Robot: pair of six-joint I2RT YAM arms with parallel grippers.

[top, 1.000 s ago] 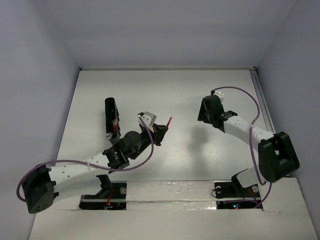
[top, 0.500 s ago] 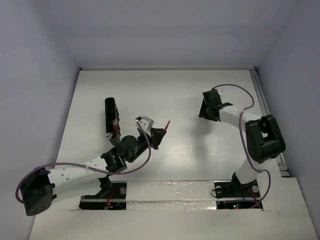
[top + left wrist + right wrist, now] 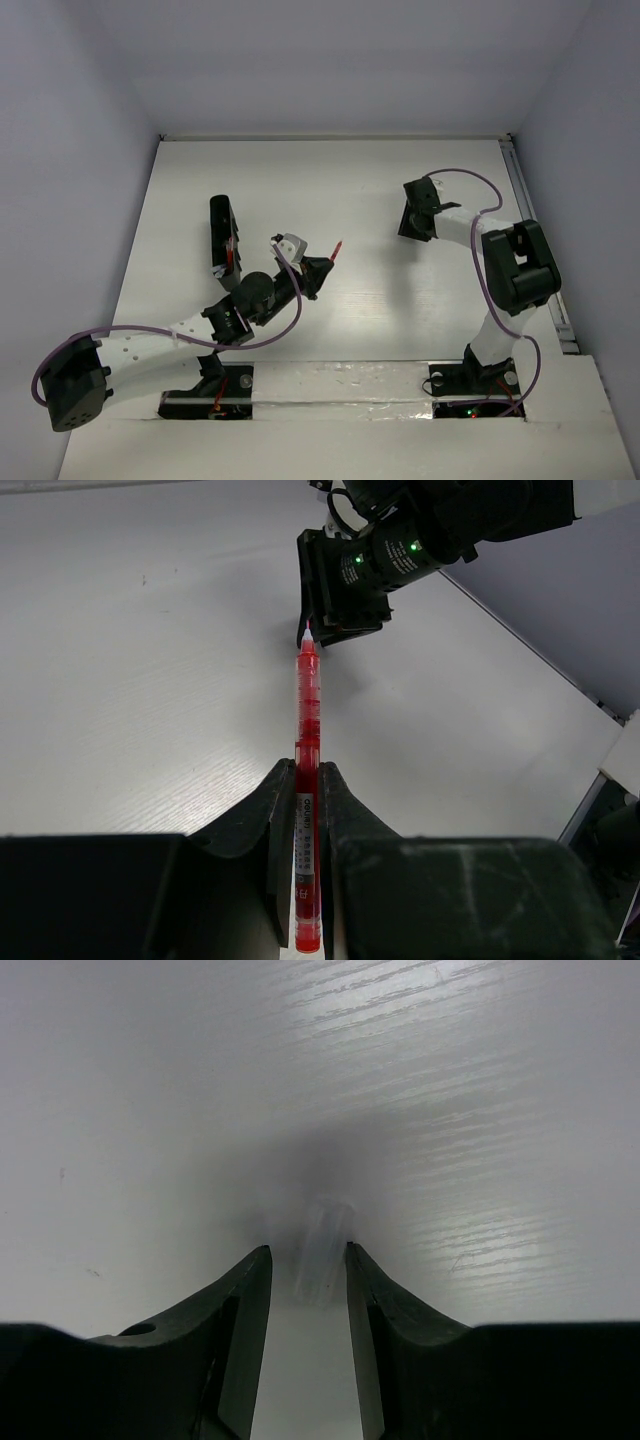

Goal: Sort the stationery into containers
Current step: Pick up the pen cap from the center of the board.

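A long, narrow black container (image 3: pixel 221 236) lies at the left of the table with a red pen (image 3: pixel 232 256) showing in it. My left gripper (image 3: pixel 318 268) is shut on another red pen (image 3: pixel 308 720), held lengthwise between the fingers (image 3: pixel 275 810), tip pointing away over the table. My right gripper (image 3: pixel 414 222) points down at the table at the far right. Its jaws (image 3: pixel 308 1252) stand apart around a small pale, blurred piece (image 3: pixel 325 1245) lying on the surface, which sits close to the right finger with a gap on the left.
White walls close in the table on three sides. A rail (image 3: pixel 526 205) runs along the right edge. Purple cables (image 3: pixel 480 185) loop over both arms. The right arm's wrist (image 3: pixel 350 575) stands just beyond the held pen's tip.
The right arm has folded up, its elbow rising nearer the gripper, and its jaws have narrowed around the pale piece. The left arm drew back slightly, still holding the red pen.
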